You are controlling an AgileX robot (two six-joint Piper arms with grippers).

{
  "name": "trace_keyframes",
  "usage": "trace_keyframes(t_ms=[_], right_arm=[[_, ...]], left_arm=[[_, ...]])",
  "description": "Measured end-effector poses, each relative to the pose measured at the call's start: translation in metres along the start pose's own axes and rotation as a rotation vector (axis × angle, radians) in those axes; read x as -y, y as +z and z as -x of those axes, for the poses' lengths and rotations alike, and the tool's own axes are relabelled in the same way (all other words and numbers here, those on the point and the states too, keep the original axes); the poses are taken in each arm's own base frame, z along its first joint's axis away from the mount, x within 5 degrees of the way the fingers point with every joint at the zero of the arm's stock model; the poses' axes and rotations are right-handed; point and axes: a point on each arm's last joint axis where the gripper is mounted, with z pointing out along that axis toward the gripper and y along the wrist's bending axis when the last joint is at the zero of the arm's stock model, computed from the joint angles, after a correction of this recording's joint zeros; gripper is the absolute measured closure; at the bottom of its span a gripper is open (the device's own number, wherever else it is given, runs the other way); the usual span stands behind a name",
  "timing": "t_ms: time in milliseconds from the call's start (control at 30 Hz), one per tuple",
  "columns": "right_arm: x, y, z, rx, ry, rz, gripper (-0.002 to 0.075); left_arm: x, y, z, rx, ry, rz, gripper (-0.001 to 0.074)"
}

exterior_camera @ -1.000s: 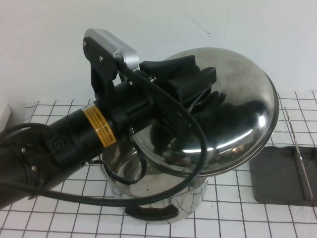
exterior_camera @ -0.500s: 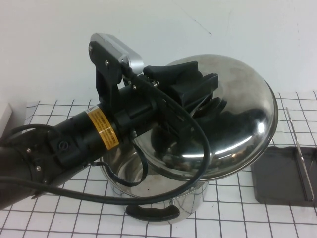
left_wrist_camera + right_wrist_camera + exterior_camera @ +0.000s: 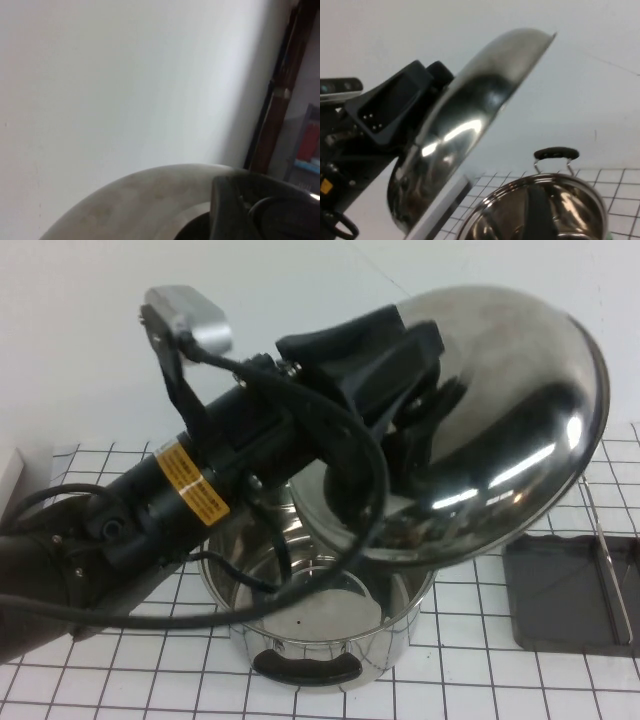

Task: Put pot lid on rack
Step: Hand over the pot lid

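My left gripper point(image 3: 420, 405) is shut on the knob of the pot lid point(image 3: 505, 440) and holds it in the air, tilted steeply, above and to the right of the open pot point(image 3: 320, 640). The knob is hidden between the fingers. The lid's right rim hangs above the left part of the dark grey rack point(image 3: 560, 590), which lies flat on the table at the right. The lid also shows in the right wrist view point(image 3: 465, 130) and in the left wrist view point(image 3: 145, 200). My right gripper is outside the high view; its wrist view looks at the pot point(image 3: 560, 210).
The steel pot has a black handle point(image 3: 305, 668) at the front and stands on the grid-marked table point(image 3: 470, 680). The rack's thin wire frame point(image 3: 605, 565) stands at its right side. A white wall lies behind. A white object point(image 3: 8, 475) sits at the far left.
My left gripper has lifted the lid higher. The lid is now tilted more steeply.
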Motion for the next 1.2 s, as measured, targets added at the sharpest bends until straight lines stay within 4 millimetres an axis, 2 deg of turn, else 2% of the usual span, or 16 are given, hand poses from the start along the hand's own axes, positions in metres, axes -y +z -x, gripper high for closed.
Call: trace_keyframes(t_ms=[133, 400, 767, 1000, 1100, 1200], right_arm=[[-0.005, 0.019, 0.013, -0.061, 0.012, 0.089, 0.0295], [-0.014, 0.051, 0.038, -0.139, 0.018, 0.267, 0.0290], [-0.002, 0.076, 0.042, -0.200, 0.078, 0.284, 0.0290], [0.004, 0.096, 0.051, -0.223, 0.109, 0.301, 0.0290], [0.005, 0.106, 0.056, -0.237, 0.121, 0.333, 0.0324], [0.005, 0.114, 0.061, -0.247, 0.135, 0.382, 0.0411]], left_arm=[[-0.001, 0.000, 0.004, 0.052, -0.085, 0.007, 0.0417], [-0.010, 0.002, -0.007, 0.030, -0.155, 0.023, 0.0417], [-0.015, 0.003, -0.015, 0.006, -0.180, 0.033, 0.0417], [-0.014, 0.003, -0.017, -0.014, -0.168, 0.017, 0.0417], [-0.013, 0.003, -0.018, -0.019, -0.166, 0.014, 0.0417], [-0.013, 0.003, -0.018, -0.022, -0.165, 0.015, 0.0418]])
